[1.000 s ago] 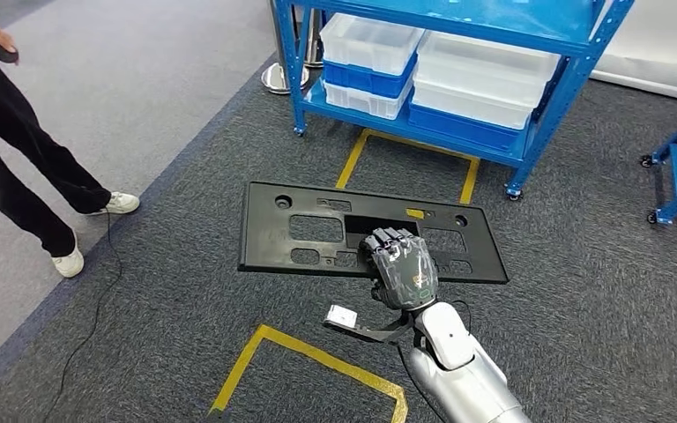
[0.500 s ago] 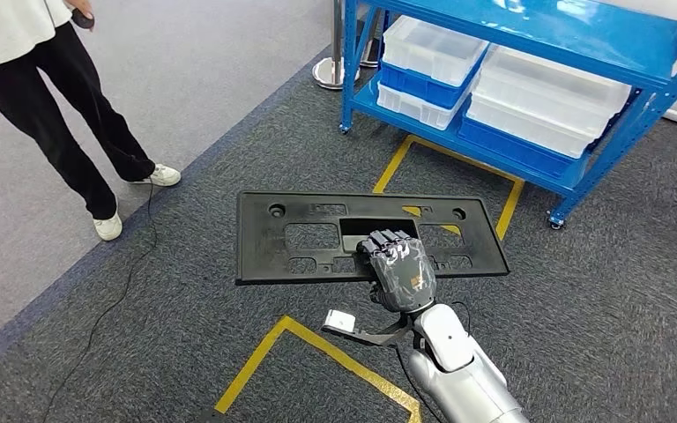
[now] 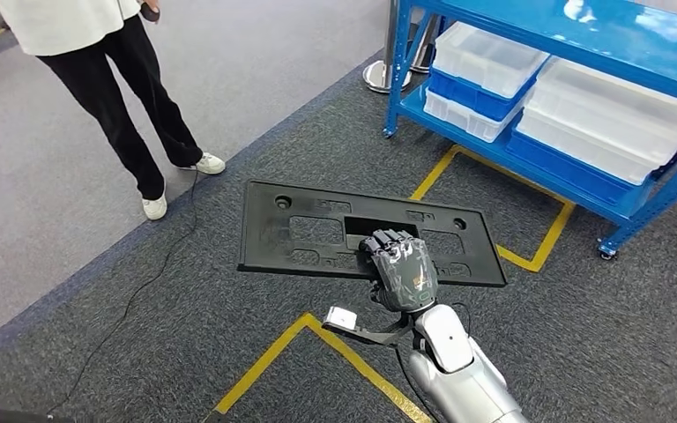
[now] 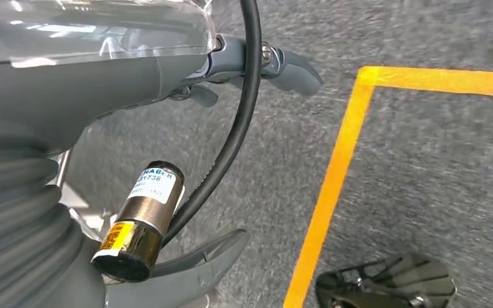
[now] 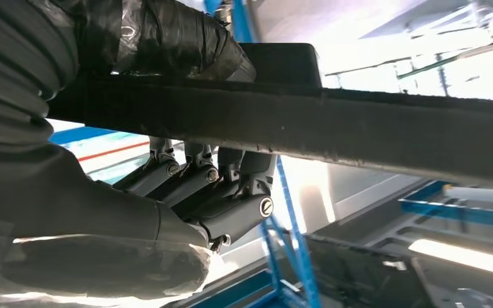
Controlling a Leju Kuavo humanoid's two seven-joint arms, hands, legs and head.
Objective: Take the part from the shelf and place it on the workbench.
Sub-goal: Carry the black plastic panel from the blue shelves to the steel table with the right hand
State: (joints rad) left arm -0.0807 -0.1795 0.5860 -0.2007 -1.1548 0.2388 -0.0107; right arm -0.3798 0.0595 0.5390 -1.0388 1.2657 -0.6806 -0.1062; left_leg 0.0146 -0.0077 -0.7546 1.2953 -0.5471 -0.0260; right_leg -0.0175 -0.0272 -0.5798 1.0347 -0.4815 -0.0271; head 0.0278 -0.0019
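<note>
Black part [image 3: 317,231] is held up in the air, near edge gripped by right hand [image 3: 401,269].

— What does the right arm look like?
— A silver, smooth-shelled forearm [image 3: 458,370] ends in a dark hand wrapped in clear plastic film [image 3: 401,269].
— Anything beside that hand?
— A black cable and a small white tag [image 3: 342,317].

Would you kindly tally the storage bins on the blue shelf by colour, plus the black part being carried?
Clear bins: 4
Blue bins: 2
Black part, held by the right hand: 1
Total: 7
</note>
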